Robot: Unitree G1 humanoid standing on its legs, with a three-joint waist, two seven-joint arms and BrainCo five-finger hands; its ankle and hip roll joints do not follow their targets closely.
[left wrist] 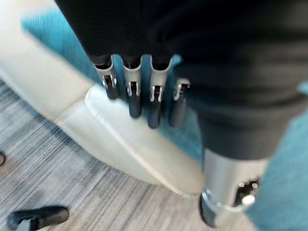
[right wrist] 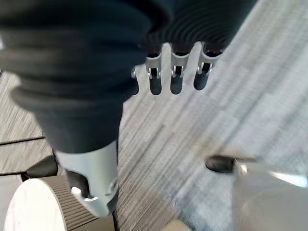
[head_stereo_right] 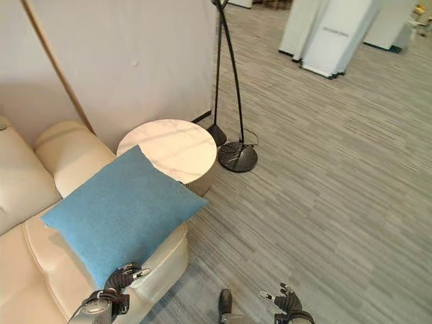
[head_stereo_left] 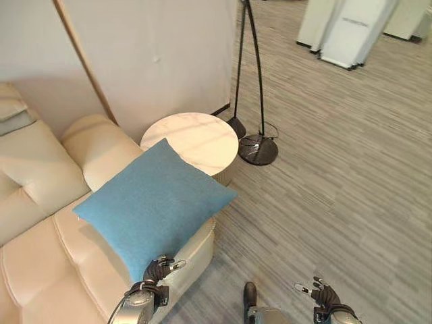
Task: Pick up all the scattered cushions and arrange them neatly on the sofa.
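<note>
A blue square cushion (head_stereo_left: 155,202) lies flat on the end seat of the cream leather sofa (head_stereo_left: 40,270), one corner reaching past the seat toward the side table. My left hand (head_stereo_left: 156,273) is at the cushion's near corner. In the left wrist view its fingers (left wrist: 134,96) hang relaxed over the sofa's edge (left wrist: 125,139) and the cushion (left wrist: 284,183), curled round nothing. My right hand (head_stereo_left: 324,295) hangs low over the floor at the lower right, its fingers (right wrist: 175,77) straight and empty.
A round marble side table (head_stereo_left: 192,138) stands tight against the sofa's end. To the right of it are a floor lamp's black base (head_stereo_left: 258,150) and thin poles, by a pale partition wall. White panels (head_stereo_left: 351,30) stand far off on the striped grey floor.
</note>
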